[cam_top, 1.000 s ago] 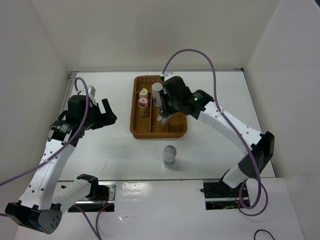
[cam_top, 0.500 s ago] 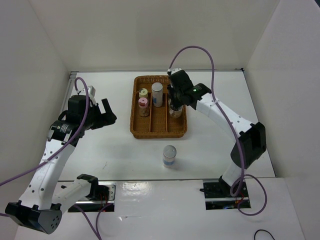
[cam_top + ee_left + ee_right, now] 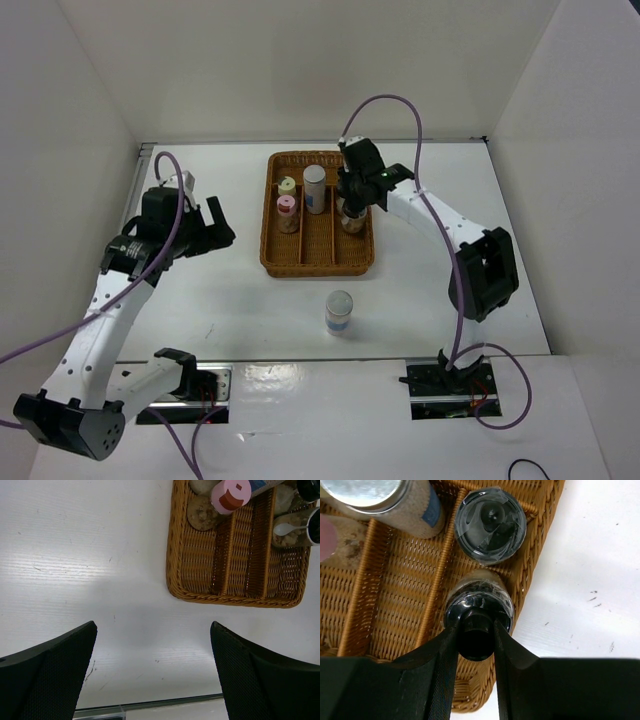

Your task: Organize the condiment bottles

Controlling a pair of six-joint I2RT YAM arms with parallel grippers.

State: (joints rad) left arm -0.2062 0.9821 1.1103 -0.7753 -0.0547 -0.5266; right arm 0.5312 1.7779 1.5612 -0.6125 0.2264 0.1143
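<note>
Black-capped bottle [image 3: 479, 597], upright in the right compartment of the wicker basket [image 3: 395, 605], sits pinched at its small cap knob by my right end effector [image 3: 476, 630], and I judge it light, rigid and slick there, while my left end effector [image 3: 152, 626] hangs wide open.

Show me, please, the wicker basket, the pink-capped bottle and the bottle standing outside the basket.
wicker basket [image 3: 318, 271], top external view, near rim.
pink-capped bottle [image 3: 287, 204], top external view, its cap.
bottle outside the basket [image 3: 340, 302], top external view, its pale cap.
</note>
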